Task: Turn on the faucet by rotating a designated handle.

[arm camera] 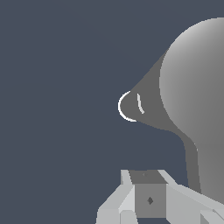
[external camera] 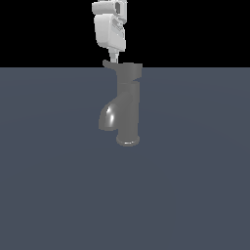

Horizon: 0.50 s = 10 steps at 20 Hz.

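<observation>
The dark grey faucet (external camera: 128,110) stands upright on the floor, its curved spout (external camera: 108,117) pointing to the exterior view's left. On top sits the cap with the flat handle (external camera: 111,64), whose tip also reaches left. My white gripper (external camera: 113,58) hangs straight above that tip, narrowed to a single point just over it, and looks shut on nothing. In the wrist view the rounded cap of the faucet (arm camera: 197,96) fills one side, the handle (arm camera: 192,166) runs toward my gripper (arm camera: 146,176), and the spout (arm camera: 142,107) shows beyond.
A plain dark blue-grey floor (external camera: 195,195) spreads all around the faucet. The round base flange (external camera: 128,141) rests on it. Above the floor's far edge there is only black background.
</observation>
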{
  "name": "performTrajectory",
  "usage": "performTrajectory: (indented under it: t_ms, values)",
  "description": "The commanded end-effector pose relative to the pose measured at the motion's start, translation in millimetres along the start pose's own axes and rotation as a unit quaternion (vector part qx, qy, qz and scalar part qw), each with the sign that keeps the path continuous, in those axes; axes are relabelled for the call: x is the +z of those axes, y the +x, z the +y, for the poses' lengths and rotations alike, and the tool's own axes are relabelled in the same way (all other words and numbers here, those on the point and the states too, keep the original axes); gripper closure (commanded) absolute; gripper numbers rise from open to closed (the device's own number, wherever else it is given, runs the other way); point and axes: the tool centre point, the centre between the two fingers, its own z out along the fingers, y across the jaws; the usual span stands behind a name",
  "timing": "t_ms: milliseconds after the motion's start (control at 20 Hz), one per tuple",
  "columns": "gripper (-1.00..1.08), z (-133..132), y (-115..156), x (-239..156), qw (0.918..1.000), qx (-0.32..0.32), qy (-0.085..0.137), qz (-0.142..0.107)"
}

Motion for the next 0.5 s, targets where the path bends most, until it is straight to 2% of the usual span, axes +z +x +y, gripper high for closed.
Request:
performTrajectory:
  t_ms: [0, 450]
  values:
    - [1.08, -2.8, -1.6, 3.0, 0.9999, 0.010, 0.002, 0.002]
    - [1.08, -1.5, -3.4, 4.9, 0.9999, 0.014, 0.002, 0.003]
